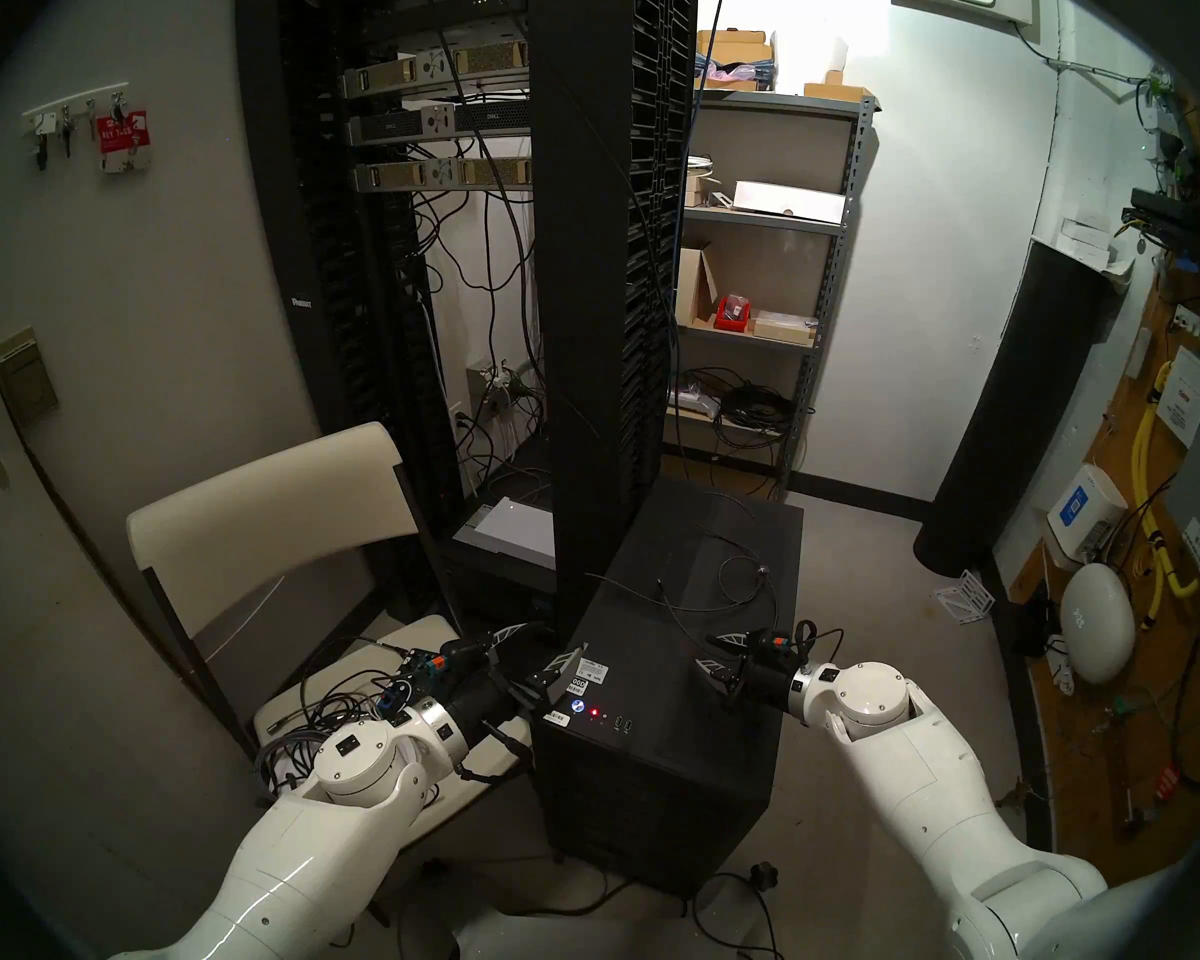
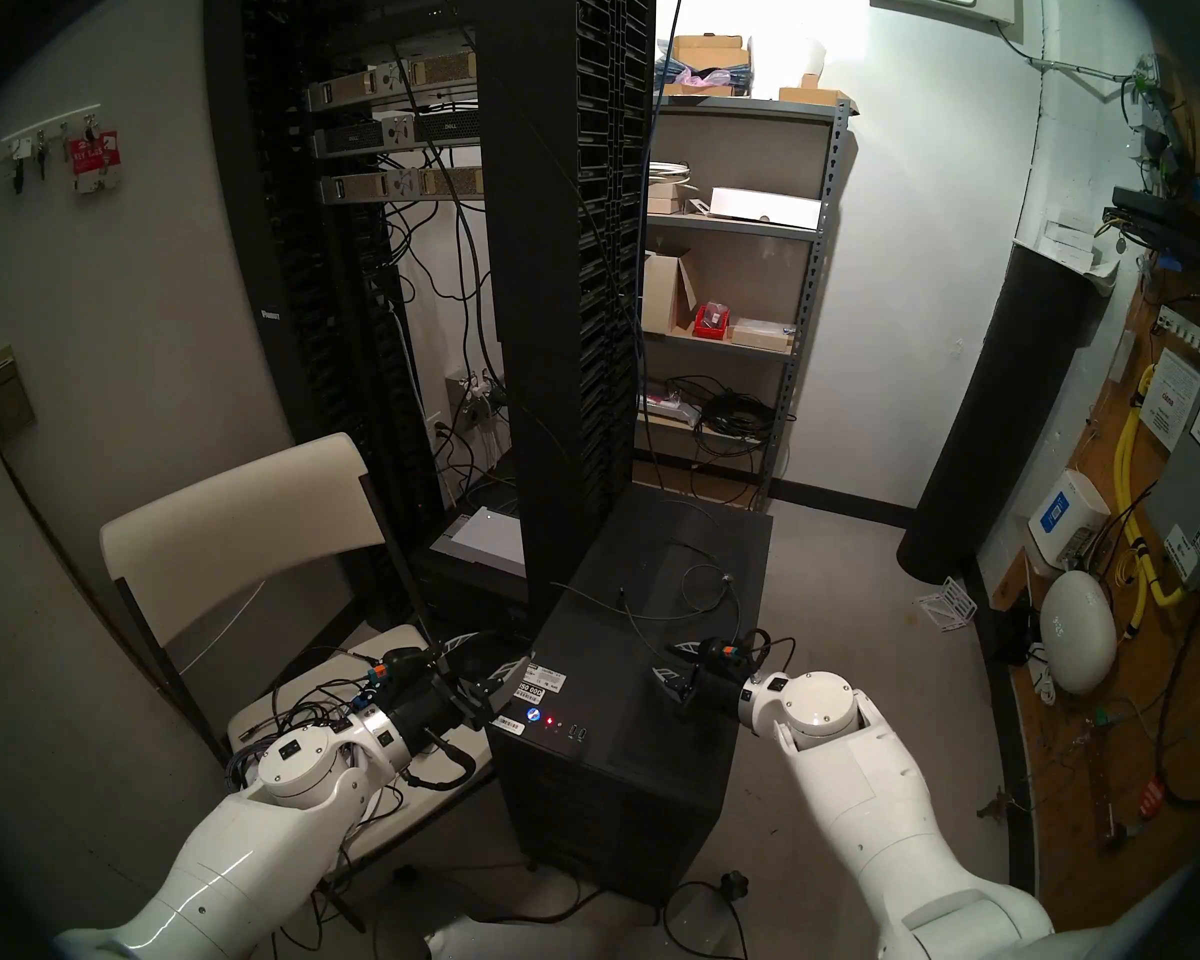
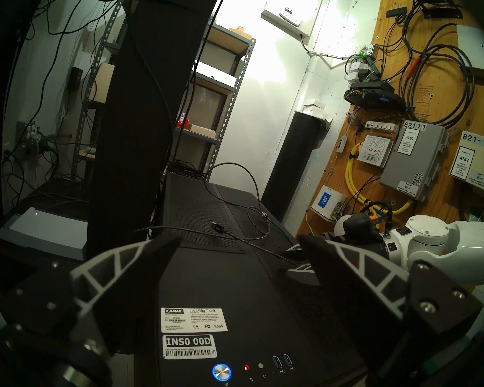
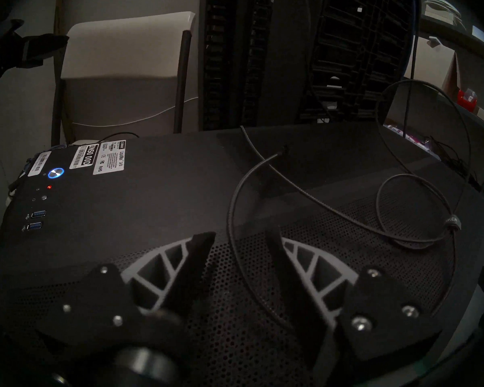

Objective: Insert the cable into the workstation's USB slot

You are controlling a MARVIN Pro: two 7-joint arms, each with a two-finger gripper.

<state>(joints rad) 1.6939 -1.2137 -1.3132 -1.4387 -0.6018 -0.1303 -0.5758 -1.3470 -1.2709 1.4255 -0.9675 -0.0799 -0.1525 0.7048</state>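
Thin, limp braided cable (image 4: 236,199) lies looped mid-top of the workstation (image 4: 151,210), plug (image 3: 218,226) free; right hand (image 4: 242,239) released astride it, left hand (image 3: 235,246) released; best gripped just behind the stiff plug.

The cable (image 1: 711,595) lies looped on the workstation (image 1: 659,751), behind the USB slot (image 1: 623,725). The rack (image 1: 604,280) stands behind, the chair (image 1: 272,522) to its left.
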